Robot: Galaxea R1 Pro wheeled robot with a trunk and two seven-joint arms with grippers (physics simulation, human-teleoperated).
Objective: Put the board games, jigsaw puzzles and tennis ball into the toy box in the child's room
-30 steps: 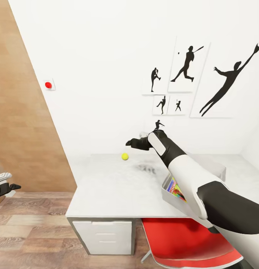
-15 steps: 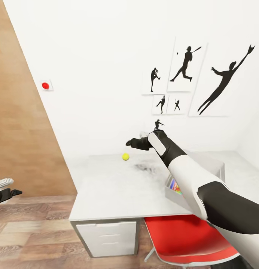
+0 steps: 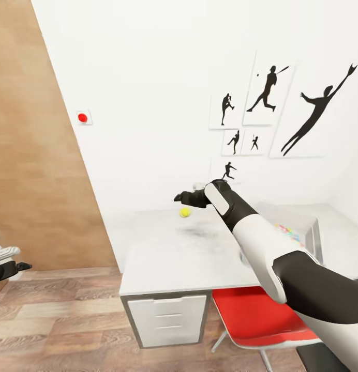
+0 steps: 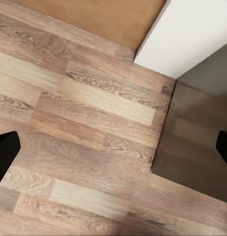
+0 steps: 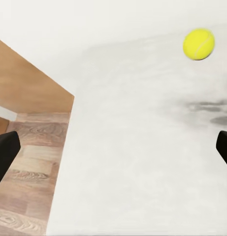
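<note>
The yellow tennis ball point(image 3: 185, 212) point(image 5: 198, 44) lies on the white table point(image 3: 168, 253) near the wall. My right gripper point(image 3: 177, 197) point(image 5: 113, 152) hangs open above the table, just short of the ball and slightly to its left, with nothing between its fingers. The grey toy box point(image 3: 309, 223) stands on the table's right part, mostly hidden behind my right arm; something colourful point(image 3: 287, 230) shows inside it. My left gripper point(image 3: 19, 267) point(image 4: 113, 150) is low at the far left, open over the wooden floor.
A red chair point(image 3: 256, 315) is tucked under the table beside a white drawer unit point(image 3: 166, 318). A brown wooden wall panel point(image 3: 39, 155) rises at the left. Framed silhouettes point(image 3: 267, 93) and a red button point(image 3: 83, 117) are on the white wall.
The camera has moved, so the table, ball and wall pictures have shifted right in the picture. The ball now sits closer to my right gripper. Both grippers remain open.
</note>
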